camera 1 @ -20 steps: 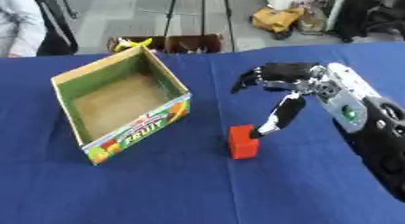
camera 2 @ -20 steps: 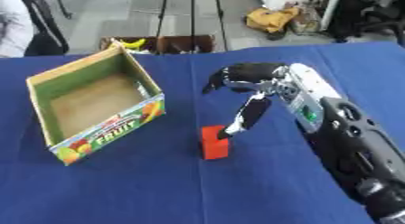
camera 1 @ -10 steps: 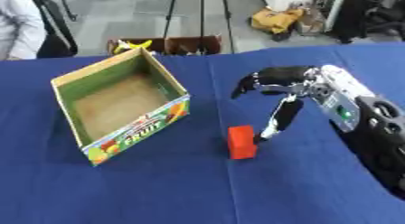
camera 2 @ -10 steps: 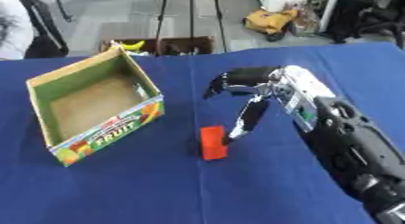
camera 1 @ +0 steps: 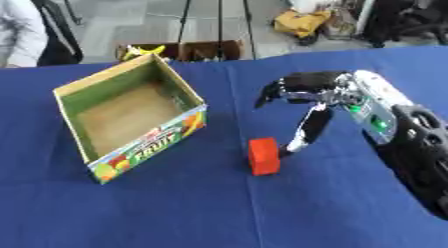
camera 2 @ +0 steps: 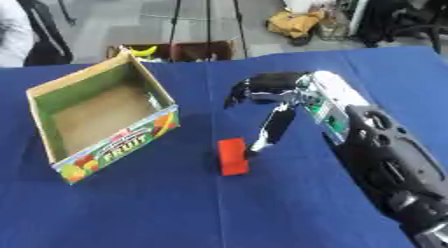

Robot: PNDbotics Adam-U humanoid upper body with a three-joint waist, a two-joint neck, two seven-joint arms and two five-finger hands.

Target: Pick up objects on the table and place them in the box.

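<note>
While the red block (camera 1: pixel 263 156) stands on the blue table (camera 1: pixel 175 212), the right hand (camera 1: pixel 325 94) hangs just above and to the right of it. That hand is open and holds nothing. Its fingers (camera 1: pixel 282 87) curl forward a little, up over the block, and its thumb (camera 1: pixel 304 132) points down, with the tip right beside the block's top right corner. I cannot tell if the tip touches it.

So the block lies below the hand and a bit to the left. It is roughly a cube, about as wide as it is tall. The fruit box (camera 1: pixel 131 119) sits to the left of the block, near but apart, and it looks empty inside. No left hand shows at all, so the right hand is the one close enough to grab. I think it must come down and a little left so the block sits between thumb and fingers.
</note>
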